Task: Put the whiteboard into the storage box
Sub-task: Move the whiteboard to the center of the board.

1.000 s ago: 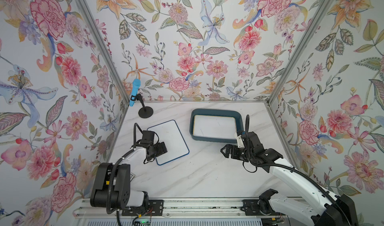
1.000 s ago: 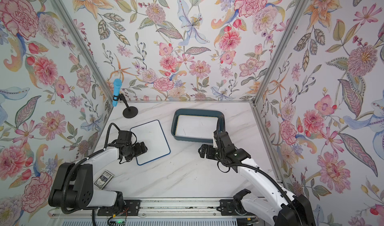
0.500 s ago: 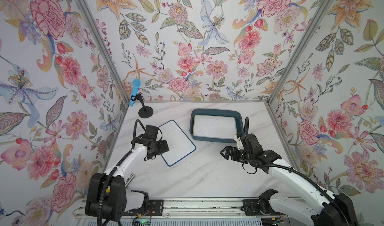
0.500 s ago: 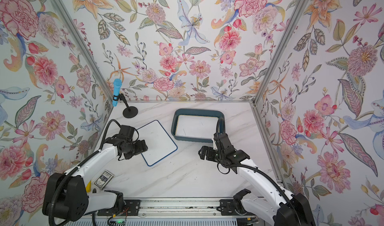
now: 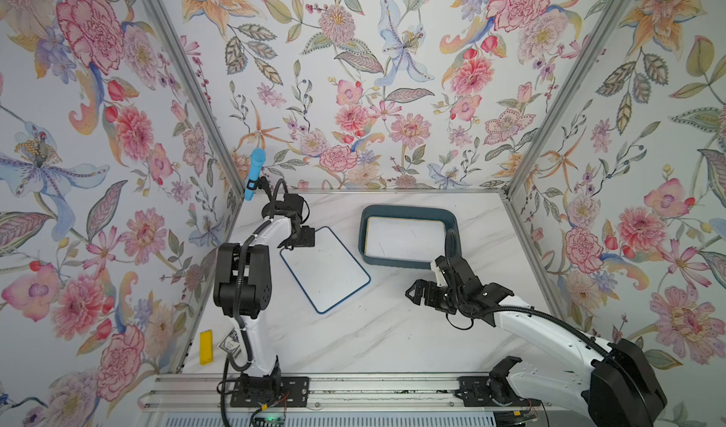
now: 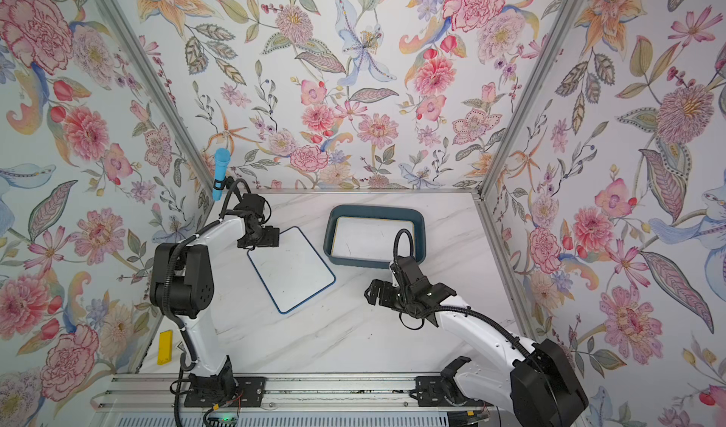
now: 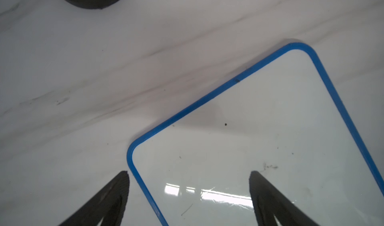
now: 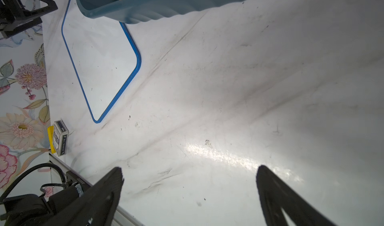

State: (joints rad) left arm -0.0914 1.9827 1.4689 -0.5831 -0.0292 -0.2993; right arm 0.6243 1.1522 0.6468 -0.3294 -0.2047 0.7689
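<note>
The marble table (image 5: pixel 353 346) carries the teal storage box (image 5: pixel 396 263) right of centre in both top views, with another whiteboard (image 5: pixel 404 238) lying inside it. The blue-framed whiteboard (image 5: pixel 325 270) lies flat just left of the box, not touching it. The left claw (image 7: pixel 189 173), wide open and empty, straddles the board's upper-left corner. The right claw (image 5: pixel 416 289) hangs open and empty below the box. This looks like the reach to grasp; next, the thin edge must be pinched off the table.

Glossy whiteboard (image 5: pixel 326 270), matt plastic storage box (image 5: pixel 408 212), polished marble-look table (image 5: pixel 393 338).
</note>
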